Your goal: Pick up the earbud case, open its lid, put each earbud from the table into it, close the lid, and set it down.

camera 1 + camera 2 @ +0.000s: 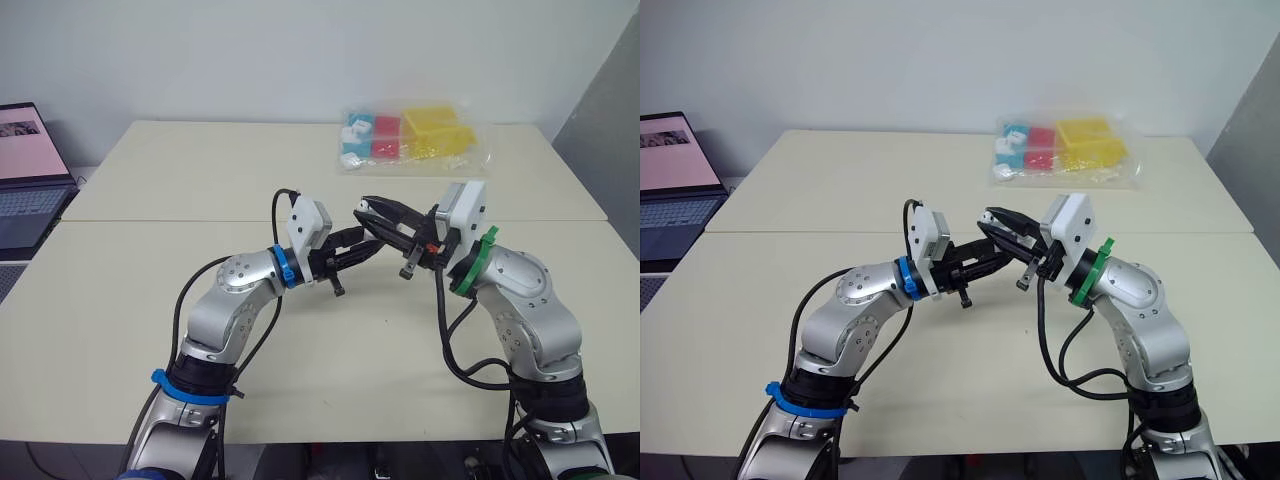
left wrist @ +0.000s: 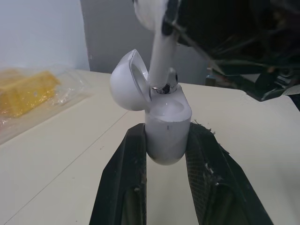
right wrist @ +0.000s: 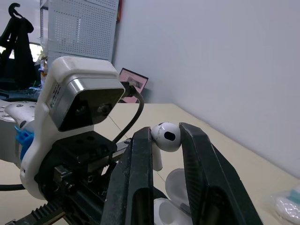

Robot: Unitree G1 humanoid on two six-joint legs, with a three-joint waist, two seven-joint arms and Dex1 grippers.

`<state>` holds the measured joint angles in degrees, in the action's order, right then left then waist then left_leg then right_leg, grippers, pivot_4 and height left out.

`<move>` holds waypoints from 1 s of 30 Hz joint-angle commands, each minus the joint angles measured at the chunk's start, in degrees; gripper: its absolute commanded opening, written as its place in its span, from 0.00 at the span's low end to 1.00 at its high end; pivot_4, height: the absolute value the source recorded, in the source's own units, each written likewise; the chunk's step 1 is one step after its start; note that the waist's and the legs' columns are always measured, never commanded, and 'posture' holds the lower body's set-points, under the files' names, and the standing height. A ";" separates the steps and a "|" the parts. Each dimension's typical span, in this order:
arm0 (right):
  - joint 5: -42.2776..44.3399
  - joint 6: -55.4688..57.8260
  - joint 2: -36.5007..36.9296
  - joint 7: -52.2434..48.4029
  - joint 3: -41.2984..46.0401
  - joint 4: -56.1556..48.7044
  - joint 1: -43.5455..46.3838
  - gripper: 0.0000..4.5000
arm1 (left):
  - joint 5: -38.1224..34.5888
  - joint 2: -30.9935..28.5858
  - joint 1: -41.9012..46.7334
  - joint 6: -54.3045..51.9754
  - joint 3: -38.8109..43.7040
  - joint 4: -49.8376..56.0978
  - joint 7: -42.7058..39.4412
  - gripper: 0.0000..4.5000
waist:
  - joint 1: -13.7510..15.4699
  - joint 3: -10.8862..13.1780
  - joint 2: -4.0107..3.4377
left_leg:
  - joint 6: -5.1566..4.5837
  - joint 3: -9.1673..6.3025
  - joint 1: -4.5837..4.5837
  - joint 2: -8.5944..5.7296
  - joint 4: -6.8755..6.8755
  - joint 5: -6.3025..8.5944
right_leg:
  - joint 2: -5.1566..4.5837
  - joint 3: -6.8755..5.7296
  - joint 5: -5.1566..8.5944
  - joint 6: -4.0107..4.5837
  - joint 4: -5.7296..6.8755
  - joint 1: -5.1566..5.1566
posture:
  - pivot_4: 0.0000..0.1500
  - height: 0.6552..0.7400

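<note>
Closest in, above the near half of the table [image 1: 150, 250], the two grippers meet tip to tip. The left gripper [image 1: 362, 248] reaches in from the robot's left, its two black fingers [image 2: 126, 178] clamped on the lower body of the white earbud case [image 2: 168, 126], one on each flank. The case is held clear of the tabletop, rounded bottom toward the wrist and mouth facing away. Its lid [image 2: 125, 82] is swung fully back on the hinge, so the hollow inside shows. The right gripper [image 1: 368, 210] comes in from the robot's right and slightly higher, its fingers pinching the bulb of a white earbud [image 3: 166, 137] between them. The stem points down toward the case – in the left wrist view its tip sits right at the open mouth, just beside the lid's hinge, though whether it has entered a socket cannot be told. Farther back, near the table's far edge on the robot's right, lies a clear plastic bag [image 1: 415, 138] holding yellow, red and light blue pieces. Off the table's left side an open laptop [image 1: 30, 180] stands – its screen is lit.
</note>
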<state>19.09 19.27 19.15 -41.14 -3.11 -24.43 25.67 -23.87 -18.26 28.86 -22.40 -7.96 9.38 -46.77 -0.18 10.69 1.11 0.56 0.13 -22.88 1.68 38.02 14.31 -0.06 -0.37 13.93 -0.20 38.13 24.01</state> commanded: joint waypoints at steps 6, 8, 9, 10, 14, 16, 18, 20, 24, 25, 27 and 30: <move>1.67 -0.95 1.70 1.83 2.11 -2.27 -1.86 0.10 | -1.06 -0.27 -0.09 -0.07 1.42 2.83 0.79 0.17 | 0.02 0.00 0.00 | 0.00 0.00 0.01 0.01 0.01 0.00 | -0.01 0.05 0.00 0.00 0.02 0.00 | 1.00 1.00; 1.75 -0.85 2.26 1.70 1.79 -2.62 -2.72 0.10 | -1.16 -0.19 -0.05 -0.11 1.33 2.85 0.82 0.17 | 0.01 0.00 0.00 | 0.00 0.00 0.02 0.00 0.01 0.00 | -0.01 0.05 0.00 0.00 0.02 -0.01 | 1.00 1.00; 1.82 -0.85 2.44 1.71 1.68 -2.69 -2.93 0.10 | -1.19 -0.17 -0.03 -0.15 1.30 2.86 0.85 0.17 | 0.01 0.00 0.00 | 0.00 0.00 0.01 0.00 0.00 0.00 | -0.01 0.04 0.00 0.00 0.01 -0.01 | 1.00 1.00; 1.61 -1.12 2.39 1.85 1.39 -2.47 -3.16 0.10 | -1.22 -0.02 0.08 -0.17 1.25 2.83 0.96 0.17 | 0.01 0.00 0.00 | 0.00 0.01 0.01 0.00 0.00 0.00 | -0.01 0.04 0.00 0.00 0.01 0.00 | 1.00 1.00; 0.95 -1.76 2.02 2.24 0.37 -2.04 -3.53 0.10 | -1.15 -0.12 -0.04 -0.15 1.02 3.04 0.78 0.17 | 0.01 0.00 0.00 | 0.00 0.00 0.01 0.00 0.00 0.00 | 0.01 0.03 0.00 0.00 0.01 0.00 | 1.00 1.00; 0.66 -1.91 1.55 2.68 -0.15 -1.83 -3.63 0.10 | -1.21 -0.38 -0.34 -0.28 1.07 3.33 0.61 0.17 | -0.03 0.00 0.00 | 0.00 0.01 0.01 -0.01 0.00 0.00 | 0.01 0.05 0.00 0.00 0.01 0.00 | 1.00 1.00; 0.46 -2.25 1.40 2.96 -0.50 -1.59 -3.64 0.10 | -1.24 -0.47 -0.40 -0.38 1.13 3.43 0.61 0.17 | -0.02 0.00 0.00 | 0.00 0.01 0.02 0.00 0.00 0.00 | 0.01 0.06 0.00 0.00 0.01 0.00 | 1.00 1.00; 0.23 -2.55 1.15 3.17 -0.95 -1.45 -3.61 0.10 | -1.24 -0.43 -0.38 -0.45 1.11 3.50 0.71 0.17 | 0.01 0.00 0.00 | 0.00 0.01 0.01 0.00 0.00 0.00 | 0.00 0.05 0.00 0.00 0.01 0.00 | 1.00 1.00; -0.29 -3.04 0.97 3.39 -1.41 -0.98 -3.72 0.10 | -1.28 -0.36 -0.46 -0.43 1.03 3.57 0.77 0.17 | 0.01 0.00 0.00 | 0.00 0.00 0.01 0.00 0.00 0.00 | 0.00 0.06 0.00 0.00 0.00 0.00 | 1.00 1.00; -0.41 -3.14 1.01 3.44 -1.46 -0.87 -3.77 0.10 | -1.29 -0.34 -0.47 -0.41 1.04 3.56 0.78 0.17 | 0.01 0.00 0.00 | 0.00 0.01 0.00 0.00 0.00 0.00 | 0.00 0.05 0.00 0.00 0.00 0.00 | 1.00 1.00; -0.49 -3.04 1.33 3.35 -1.58 -0.74 -3.99 0.10 | -1.33 -0.27 -0.46 -0.38 1.08 3.54 0.83 0.17 | 0.01 0.00 0.00 | 0.00 0.01 0.01 0.00 0.00 0.00 | 0.00 0.05 0.00 0.00 0.00 0.00 | 1.00 1.00; 0.02 -2.25 1.71 3.00 -1.75 -0.81 -4.25 0.10 | -1.39 -0.15 -0.51 -0.33 1.11 3.57 0.92 0.17 | 0.01 0.00 0.00 | 0.00 0.01 0.01 0.00 0.00 0.00 | 0.00 0.05 0.00 0.00 0.00 0.00 | 1.00 1.00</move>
<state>18.98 17.07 20.39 -38.24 -4.64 -24.39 21.47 -24.27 -18.70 27.95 -23.37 -7.45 10.71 -45.75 -0.17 10.69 1.11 0.56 0.14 -22.87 1.68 38.01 14.31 -0.06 -0.32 13.94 -0.20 38.13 24.01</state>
